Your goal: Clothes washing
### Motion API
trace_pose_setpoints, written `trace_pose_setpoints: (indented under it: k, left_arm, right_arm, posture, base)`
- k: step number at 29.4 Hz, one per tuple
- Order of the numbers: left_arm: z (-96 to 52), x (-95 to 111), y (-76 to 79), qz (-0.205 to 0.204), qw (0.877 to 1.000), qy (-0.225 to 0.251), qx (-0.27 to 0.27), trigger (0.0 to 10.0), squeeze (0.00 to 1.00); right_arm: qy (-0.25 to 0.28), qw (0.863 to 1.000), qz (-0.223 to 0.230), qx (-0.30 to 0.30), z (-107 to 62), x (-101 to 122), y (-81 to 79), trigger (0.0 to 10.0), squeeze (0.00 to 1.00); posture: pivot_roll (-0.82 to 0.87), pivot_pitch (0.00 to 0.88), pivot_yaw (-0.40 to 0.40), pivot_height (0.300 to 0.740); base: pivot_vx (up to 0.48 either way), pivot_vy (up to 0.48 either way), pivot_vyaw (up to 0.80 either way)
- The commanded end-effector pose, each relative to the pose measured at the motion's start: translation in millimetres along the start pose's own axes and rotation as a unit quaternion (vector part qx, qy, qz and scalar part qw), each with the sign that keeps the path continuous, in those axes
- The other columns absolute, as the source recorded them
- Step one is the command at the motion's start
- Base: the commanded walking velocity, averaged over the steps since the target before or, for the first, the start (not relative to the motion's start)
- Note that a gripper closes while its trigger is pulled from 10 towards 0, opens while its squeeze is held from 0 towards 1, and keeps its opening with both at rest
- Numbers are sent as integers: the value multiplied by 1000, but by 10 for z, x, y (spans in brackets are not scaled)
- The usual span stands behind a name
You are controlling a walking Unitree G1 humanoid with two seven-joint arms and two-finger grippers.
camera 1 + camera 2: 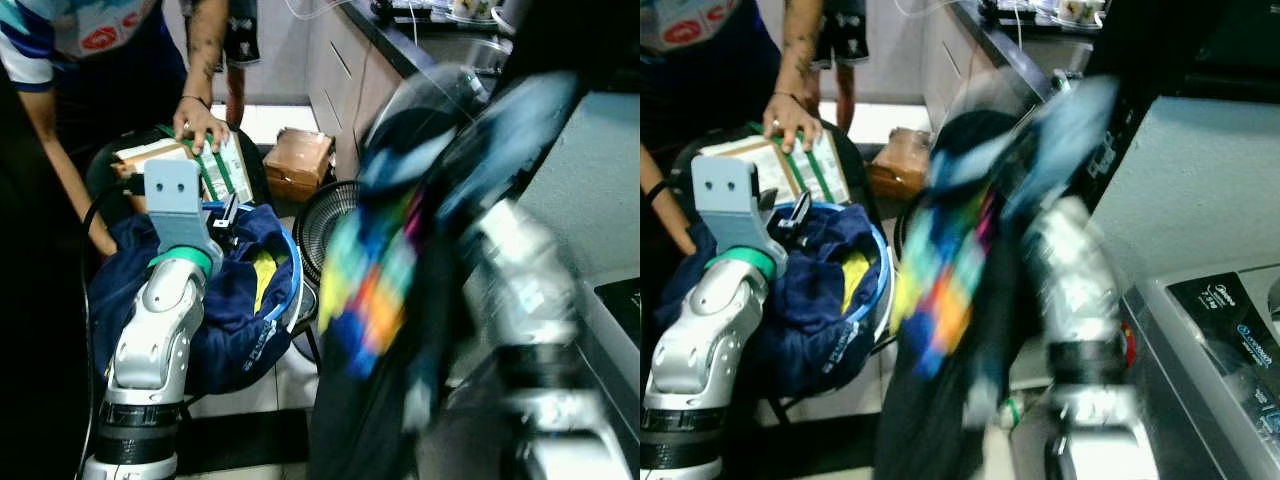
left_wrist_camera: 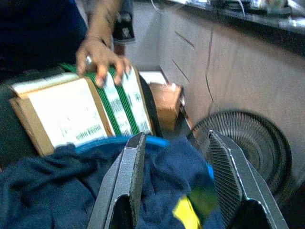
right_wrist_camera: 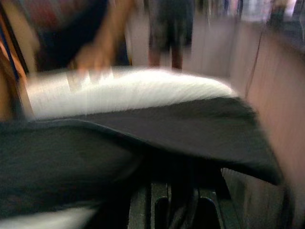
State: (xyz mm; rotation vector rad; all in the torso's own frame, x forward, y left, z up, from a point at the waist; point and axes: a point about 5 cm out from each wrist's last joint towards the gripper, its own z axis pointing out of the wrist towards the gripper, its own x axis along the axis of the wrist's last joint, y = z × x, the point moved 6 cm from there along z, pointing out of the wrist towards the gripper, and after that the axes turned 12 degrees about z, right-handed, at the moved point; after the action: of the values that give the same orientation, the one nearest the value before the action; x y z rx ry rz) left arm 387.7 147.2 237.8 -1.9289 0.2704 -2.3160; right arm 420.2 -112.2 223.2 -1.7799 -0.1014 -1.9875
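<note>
Right gripper [image 3: 174, 200] jaws pinch a limp black multicoloured garment [image 1: 375, 290], which drapes below them; left gripper [image 2: 176, 186] jaws spread above navy clothes [image 2: 57, 191] in the blue basket [image 1: 292, 262]. The soft, light cloth looks best bunched at a fold.

Small logos on washer panel [image 1: 1230, 325], too blurred to read

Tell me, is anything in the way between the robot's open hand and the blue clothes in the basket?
Nothing visible blocks it. The left gripper hangs open right above the navy clothes heaped in the blue basket. The person's hand rests on a cardboard box behind the basket.
</note>
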Motion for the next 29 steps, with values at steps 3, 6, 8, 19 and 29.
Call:
trace_pose_setpoints:
  k: [3, 6, 8, 19, 29]
  left_arm:
    - [-35, -134, -10, 15, 1000, -20, 0, 10000, 0]
    - [-24, -79, -58, 6, 1000, -11, 11, 10000, 0]
    - [-21, -75, -59, 6, 1000, -10, 12, 10000, 0]
    - [5, 58, 14, 39, 999, 19, -4, 10000, 0]
    - [32, 188, 55, 37, 998, 43, -19, 10000, 0]
  right_arm:
    - [51, 998, 24, -33, -14, 258, 42, 10000, 0]
    - [77, 995, 56, -36, -7, 400, -27, 10000, 0]
    - [74, 995, 57, -38, -1, 396, -25, 10000, 0]
    - [165, 977, 113, -71, -37, 875, 30, 10000, 0]
    - [184, 972, 123, -75, -64, 990, 68, 10000, 0]
  posture:
    - [26, 43, -29, 740]
    - [23, 40, -30, 740]
    - [23, 40, -30, 740]
    - [29, 37, -30, 740]
    - [39, 30, -12, 740]
  base:
    - [0, 0, 0]
    - [0, 0, 0]
    - [0, 0, 0]
    - [0, 0, -727]
    - [0, 0, -800]
